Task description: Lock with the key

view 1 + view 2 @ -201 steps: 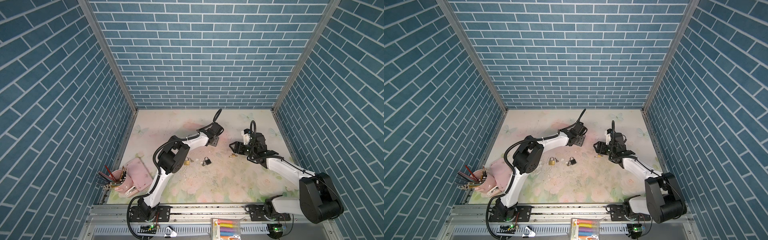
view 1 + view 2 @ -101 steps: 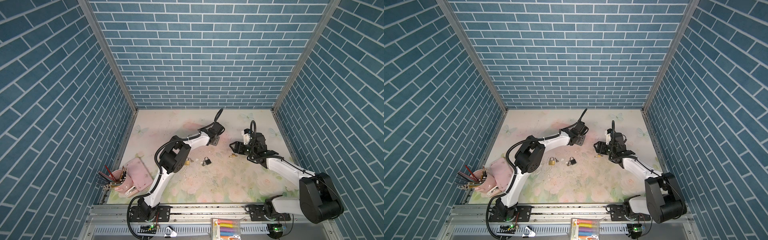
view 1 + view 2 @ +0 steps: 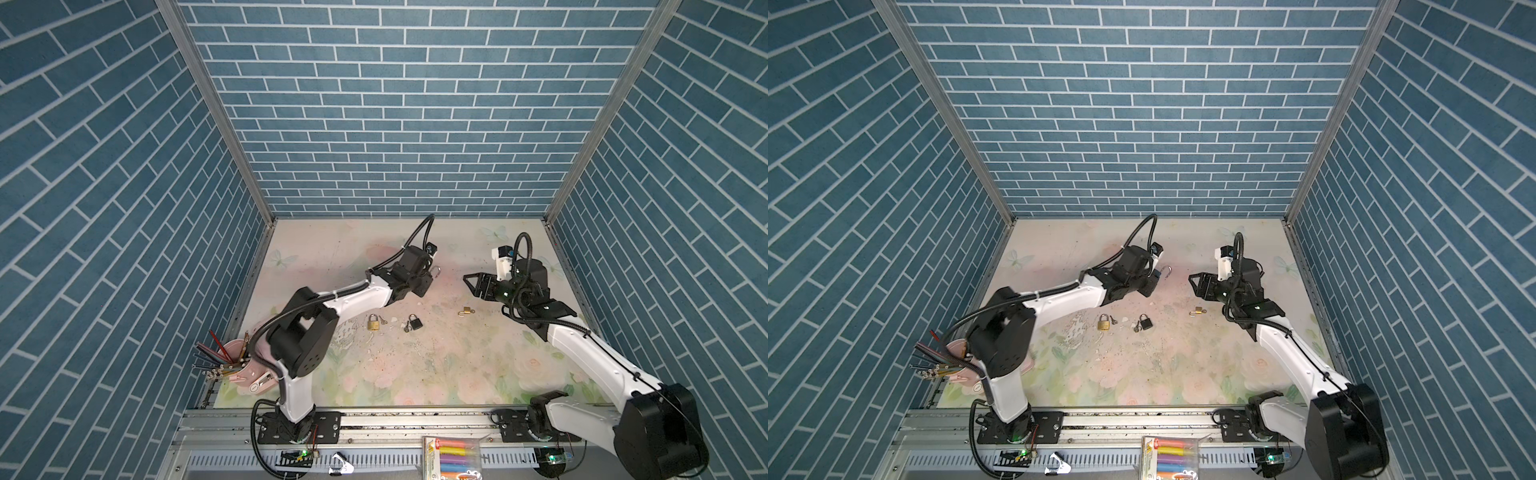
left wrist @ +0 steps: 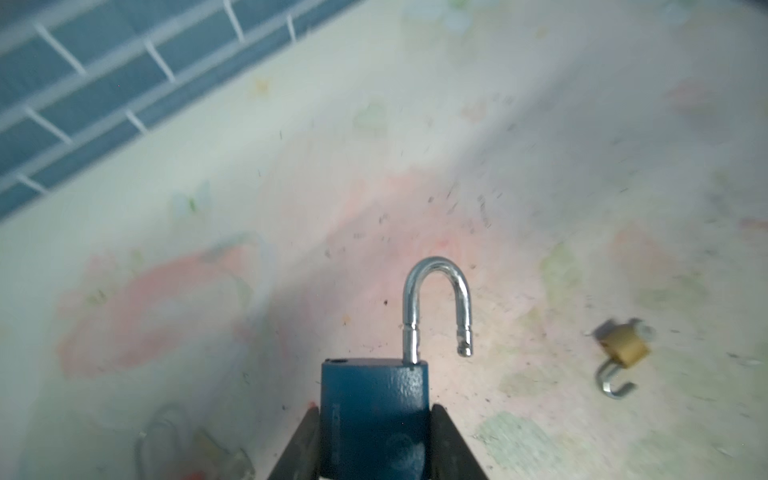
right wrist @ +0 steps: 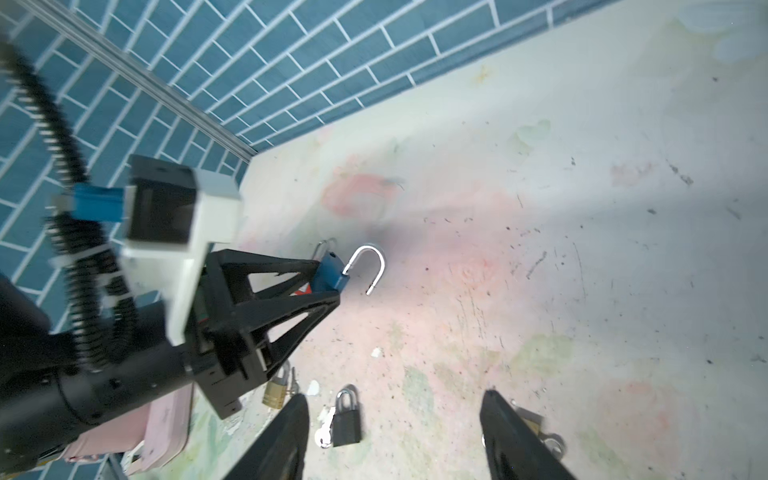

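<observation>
A blue padlock (image 4: pixel 374 407) with its silver shackle (image 4: pixel 436 291) swung open is clamped by the body in my left gripper (image 4: pixel 374 440), a little above the table. In both top views this shackle (image 3: pixel 436 271) (image 3: pixel 1168 271) sticks out of the left gripper (image 3: pixel 428 277) toward the right arm. My right gripper (image 3: pixel 471 284) (image 5: pixel 395 436) is open and empty, facing the blue padlock (image 5: pixel 330 272) from a short way off. A silver key (image 5: pixel 324 434) lies beside a black padlock (image 5: pixel 347 419). A blurred metal ring (image 4: pixel 166 436) lies by the left fingers; I cannot tell what it is.
On the floral table lie a brass padlock (image 3: pixel 373 323) with a small key (image 3: pixel 382 320), the black padlock (image 3: pixel 414 322), and a small brass padlock (image 3: pixel 467 311) with its shackle open. A pink pencil case (image 3: pixel 249 370) sits front left. A crayon box (image 3: pixel 451 457) rests on the front rail.
My left jaws have narrowed onto the blue padlock's body. Both arms have risen.
</observation>
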